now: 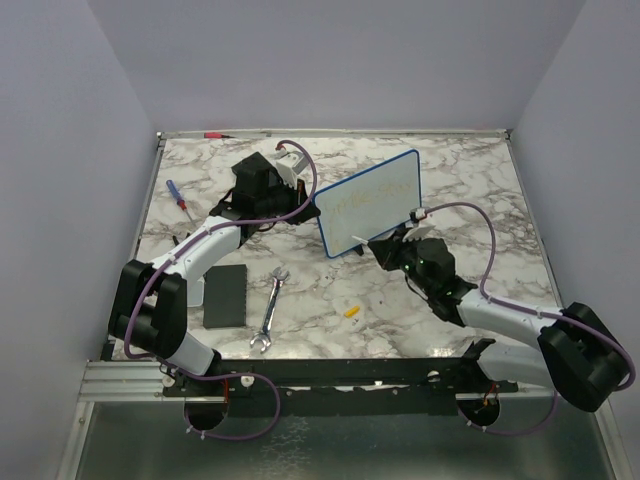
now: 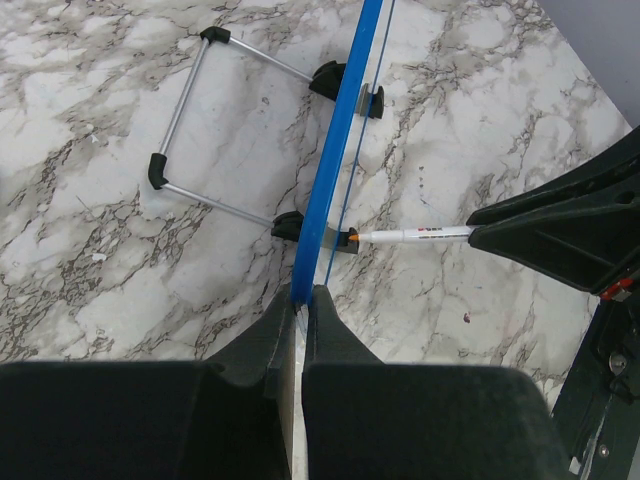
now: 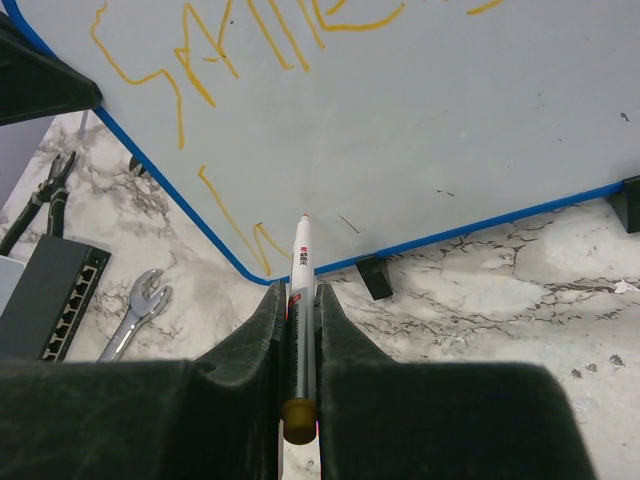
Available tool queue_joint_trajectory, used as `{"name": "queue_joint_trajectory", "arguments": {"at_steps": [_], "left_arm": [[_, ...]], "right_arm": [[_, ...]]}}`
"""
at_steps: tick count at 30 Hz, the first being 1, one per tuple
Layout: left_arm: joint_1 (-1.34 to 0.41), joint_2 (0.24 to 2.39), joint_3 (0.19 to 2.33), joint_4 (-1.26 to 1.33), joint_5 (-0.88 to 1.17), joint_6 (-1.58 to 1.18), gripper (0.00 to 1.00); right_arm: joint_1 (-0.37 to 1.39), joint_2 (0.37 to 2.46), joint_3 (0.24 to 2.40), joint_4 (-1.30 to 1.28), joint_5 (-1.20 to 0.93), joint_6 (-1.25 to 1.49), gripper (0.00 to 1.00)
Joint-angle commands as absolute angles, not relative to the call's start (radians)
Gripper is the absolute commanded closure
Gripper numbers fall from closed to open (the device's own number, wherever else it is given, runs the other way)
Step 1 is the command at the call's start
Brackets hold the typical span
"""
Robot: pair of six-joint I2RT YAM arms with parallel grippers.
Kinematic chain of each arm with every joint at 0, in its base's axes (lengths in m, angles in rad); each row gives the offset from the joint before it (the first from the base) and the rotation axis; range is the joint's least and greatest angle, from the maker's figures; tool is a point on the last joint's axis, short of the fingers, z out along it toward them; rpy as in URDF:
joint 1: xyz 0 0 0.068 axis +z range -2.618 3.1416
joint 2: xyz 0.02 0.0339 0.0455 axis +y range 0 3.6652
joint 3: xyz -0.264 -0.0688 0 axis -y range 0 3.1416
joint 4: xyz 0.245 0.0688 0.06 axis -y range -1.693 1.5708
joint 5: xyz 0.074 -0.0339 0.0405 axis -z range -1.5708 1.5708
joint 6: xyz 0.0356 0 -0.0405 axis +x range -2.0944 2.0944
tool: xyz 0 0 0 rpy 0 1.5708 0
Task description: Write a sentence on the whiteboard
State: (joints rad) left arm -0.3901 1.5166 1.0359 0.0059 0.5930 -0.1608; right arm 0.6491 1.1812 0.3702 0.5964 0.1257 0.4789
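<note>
The counter point(image 1: 480, 180) was white marble with grey veins. The whiteboard point(image 1: 372, 205) was white, blue-framed and black-footed; its sentence point(image 3: 255, 35) was yellow. The marker point(image 3: 300, 270) was white. At seven o'clock of the board lay a silver wrench point(image 1: 270, 310) and a black box point(image 1: 225, 295).

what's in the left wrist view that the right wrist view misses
Left wrist only: the wire stand behind the whiteboard, which is seen edge-on with the left gripper shut on its frame. Right wrist only: the yellow sentence on the board's face, and a wrench. Both: the marker in the right gripper, tip at the board, and the marble table.
</note>
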Motion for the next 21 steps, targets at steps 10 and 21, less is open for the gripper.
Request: {"name": "queue_joint_trajectory", "arguments": {"at_steps": [10, 21], "left_arm": [[-0.405, 1.515, 1.042, -0.046, 0.599, -0.160, 1.00], [-0.406, 1.513, 1.041, -0.046, 0.600, -0.158, 1.00]], "right_arm": [[0.650, 1.252, 0.439, 0.614, 0.143, 0.446, 0.99], [0.651, 1.324, 0.452, 0.634, 0.069, 0.441, 0.99]]}}
